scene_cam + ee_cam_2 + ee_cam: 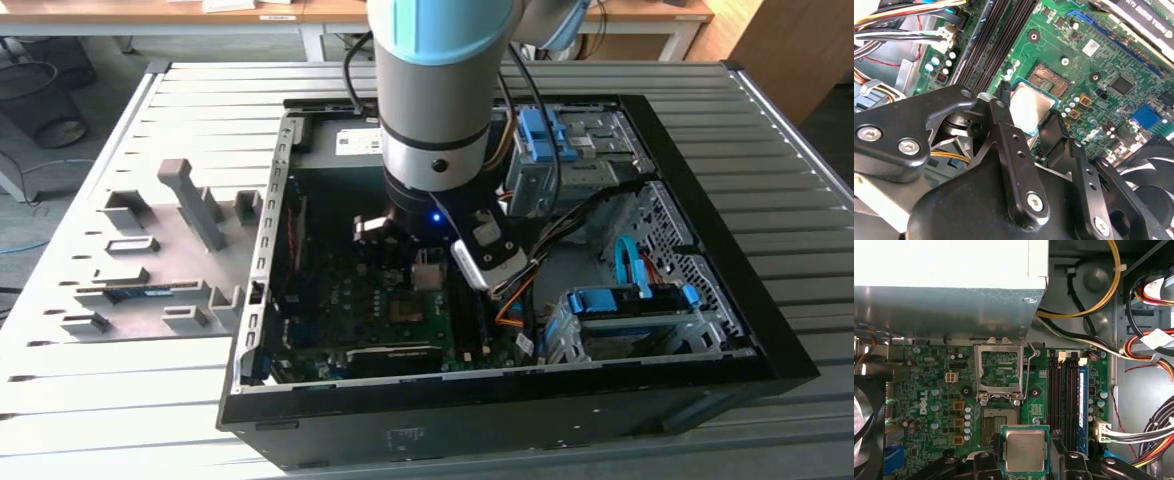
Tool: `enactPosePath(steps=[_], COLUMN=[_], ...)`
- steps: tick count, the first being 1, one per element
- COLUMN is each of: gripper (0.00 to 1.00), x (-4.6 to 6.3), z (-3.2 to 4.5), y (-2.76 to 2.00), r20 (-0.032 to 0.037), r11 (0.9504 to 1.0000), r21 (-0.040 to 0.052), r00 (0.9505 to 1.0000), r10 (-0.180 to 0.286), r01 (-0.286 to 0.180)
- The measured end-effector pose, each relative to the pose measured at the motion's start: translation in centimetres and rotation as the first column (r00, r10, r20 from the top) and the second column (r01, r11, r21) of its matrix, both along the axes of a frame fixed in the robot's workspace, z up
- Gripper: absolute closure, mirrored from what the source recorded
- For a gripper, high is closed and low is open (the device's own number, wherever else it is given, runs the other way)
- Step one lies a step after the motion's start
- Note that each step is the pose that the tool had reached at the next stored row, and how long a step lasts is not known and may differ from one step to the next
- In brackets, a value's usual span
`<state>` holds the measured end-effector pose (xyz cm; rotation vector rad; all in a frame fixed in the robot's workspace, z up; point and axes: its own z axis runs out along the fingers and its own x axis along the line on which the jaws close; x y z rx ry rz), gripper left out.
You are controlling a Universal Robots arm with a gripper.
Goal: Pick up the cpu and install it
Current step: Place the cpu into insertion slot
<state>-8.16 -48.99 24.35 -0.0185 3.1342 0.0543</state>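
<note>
Gripper is down inside the case, jaws narrow and clamped on the edges of the cpu. Biggest first: the slatted bench carries the open computer case, with a grey fixture tray beside it on the exterior view's left. Inside, the power supply sits along one edge of the green motherboard, and the memory slots run just beside the socket area. Load frame is flipped up, so the socket is bare with its contacts exposed. The cpu sits between the fingers with its metal face toward the wrist and looks roughly flat to the board. It is near the socket but not in it: the second wrist view has the cpu short of the uncovered socket. Height above the board I can't tell. Risks as I judge them: any leftover sideways offset puts the chip on the socket rim and bends contacts. Key notches aren't readable here, so a wrong rotation means it won't seat. The grip is on thin edges only, so a slip or tilt drops one corner into the pins first. The gripper is wider than the chip and could clip the raised load frame or the nearest memory slot.
</note>
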Motion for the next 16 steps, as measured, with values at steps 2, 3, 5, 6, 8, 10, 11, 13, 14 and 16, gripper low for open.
enactPosePath(steps=[2, 3, 5, 6, 8, 10, 11, 13, 14, 16], gripper=[0.53, 0.53, 0.53, 0.53, 0.53, 0.53, 0.53, 0.53, 0.53, 0.53], x=[0.0, 0.0, 0.0, 0.0, 0.0, 0.0, 0.0, 0.0, 0.0, 0.0], z=[-0.11, -0.16, -0.25, -0.29, -0.37, -0.45, -0.49, -0.56, -0.6, -0.67], y=[0.0, 0.0, 0.0, 0.0, 0.0, 0.0, 0.0, 0.0, 0.0, 0.0], r20=[-0.0001, -0.0001, -0.0001, -0.0001, -0.0001, -0.0001, -0.0001, -0.0001, -0.0001, -0.0001], r11=[1.0, 1.0, 1.0, 1.0, 1.0, 1.0, 1.0, 1.0, 1.0, 1.0], r21=[-0.0001, -0.0002, -0.0002, -0.0002, -0.0002, -0.0001, -0.0001, -0.0002, -0.0002, -0.0001], r00=[1.0, 1.0, 1.0, 1.0, 1.0, 1.0, 1.0, 1.0, 1.0, 1.0], r10=[0.0, 0.0, 0.0, 0.0, 0.0, 0.0, 0.0, 0.0, 0.0, 0.0], r01=[0.0, 0.0, 0.0, 0.0, 0.0, 0.0, 0.0, 0.0, 0.0, 0.0])
